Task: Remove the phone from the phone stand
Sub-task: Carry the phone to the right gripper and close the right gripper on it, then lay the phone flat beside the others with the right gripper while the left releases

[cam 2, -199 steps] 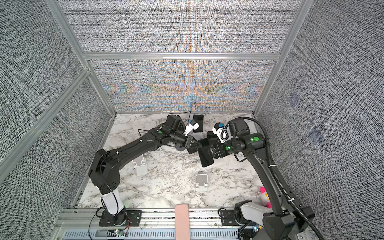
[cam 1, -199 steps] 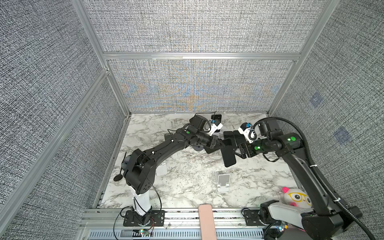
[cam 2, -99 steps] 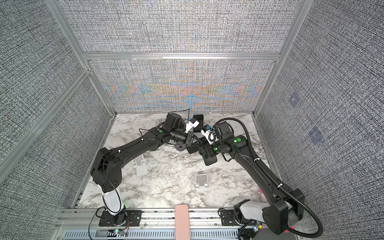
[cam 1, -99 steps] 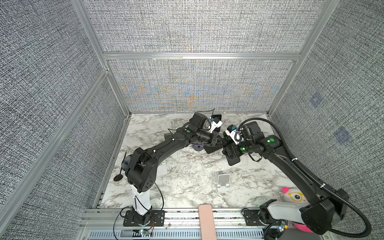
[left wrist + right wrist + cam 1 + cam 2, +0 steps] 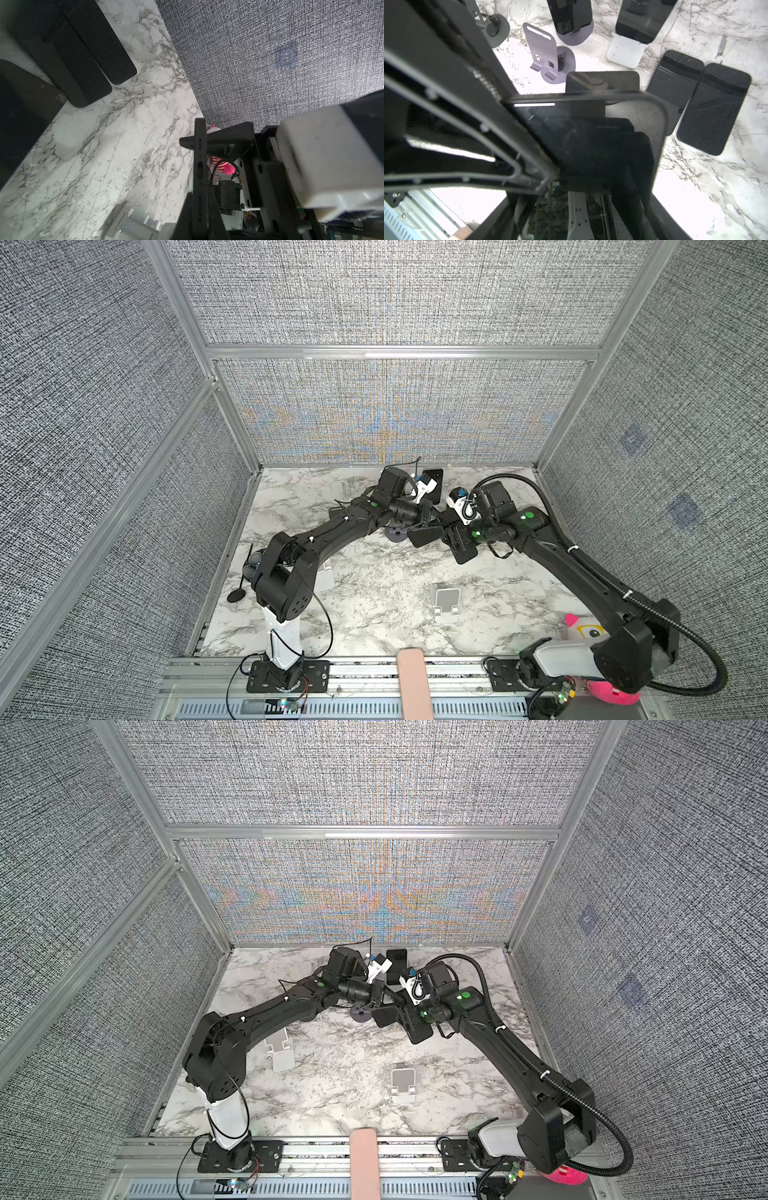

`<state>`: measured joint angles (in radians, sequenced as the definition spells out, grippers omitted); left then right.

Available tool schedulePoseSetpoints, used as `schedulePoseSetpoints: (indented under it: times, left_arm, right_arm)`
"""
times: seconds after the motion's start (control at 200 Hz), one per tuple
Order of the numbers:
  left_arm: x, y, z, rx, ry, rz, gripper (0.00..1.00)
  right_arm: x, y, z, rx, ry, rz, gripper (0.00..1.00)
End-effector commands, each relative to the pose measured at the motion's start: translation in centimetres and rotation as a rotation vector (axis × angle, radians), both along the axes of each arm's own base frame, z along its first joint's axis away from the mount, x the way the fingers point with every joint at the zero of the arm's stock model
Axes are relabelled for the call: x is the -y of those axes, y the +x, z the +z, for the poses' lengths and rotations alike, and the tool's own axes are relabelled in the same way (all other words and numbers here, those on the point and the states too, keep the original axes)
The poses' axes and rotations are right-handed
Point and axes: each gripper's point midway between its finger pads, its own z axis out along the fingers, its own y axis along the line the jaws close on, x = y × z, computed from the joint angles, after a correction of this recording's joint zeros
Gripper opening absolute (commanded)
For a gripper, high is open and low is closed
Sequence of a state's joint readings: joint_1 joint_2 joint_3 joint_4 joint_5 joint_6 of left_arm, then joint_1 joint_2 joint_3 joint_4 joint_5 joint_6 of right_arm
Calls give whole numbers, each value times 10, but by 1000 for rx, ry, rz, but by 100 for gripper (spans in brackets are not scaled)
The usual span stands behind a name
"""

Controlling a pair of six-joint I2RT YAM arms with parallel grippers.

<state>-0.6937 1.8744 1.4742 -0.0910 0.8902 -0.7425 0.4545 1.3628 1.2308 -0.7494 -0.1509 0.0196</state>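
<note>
A black phone (image 5: 424, 536) hangs above the table, off the empty purple phone stand (image 5: 397, 533), which also shows in the right wrist view (image 5: 544, 52). My left gripper (image 5: 420, 524) is shut on the phone, whose thin edge (image 5: 200, 166) runs between its fingers. My right gripper (image 5: 451, 536) has come in from the right. The phone's glass face (image 5: 591, 135) fills the space between its jaws, and one finger (image 5: 477, 135) lies against the phone's corner. Whether these jaws press on the phone does not show.
Two black phones (image 5: 714, 112) (image 5: 672, 79) lie flat beside the work spot. A white stand (image 5: 627, 52) and a dark stand (image 5: 571, 35) each carry a phone. Silver stands (image 5: 446, 601) (image 5: 280, 1048) sit nearer the front, and a pink plush toy (image 5: 582, 628) at the front right.
The right arm has swung left to the phone held by the left gripper, and its jaws have narrowed around it. The left gripper has stayed shut and hardly moved.
</note>
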Motion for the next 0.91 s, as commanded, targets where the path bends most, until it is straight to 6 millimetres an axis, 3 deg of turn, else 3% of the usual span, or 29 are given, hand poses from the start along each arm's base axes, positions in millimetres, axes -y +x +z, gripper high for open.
schedulePoseSetpoints:
  times: [0.0, 0.27, 0.43, 0.6, 0.685, 0.9]
  left_arm:
    - [4, 1, 18, 45, -70, -19, 0]
    - [4, 1, 21, 58, -106, -30, 4]
    - [3, 2, 20, 68, -117, -31, 23]
    - [0, 7, 18, 74, -114, -12, 30]
    - [-5, 11, 17, 87, -106, 9, 34]
    - [-23, 9, 16, 275, -16, 7, 40]
  right_arm:
    - [3, 5, 3, 11, -13, -27, 62]
    - [4, 11, 9, 32, -20, -4, 57]
    - [8, 16, 8, 34, -21, 1, 51]
    - [19, 24, 7, 26, -2, -29, 46]
    - [33, 32, 5, 22, -10, -65, 46]
    - [101, 75, -16, -10, -86, -216, 45]
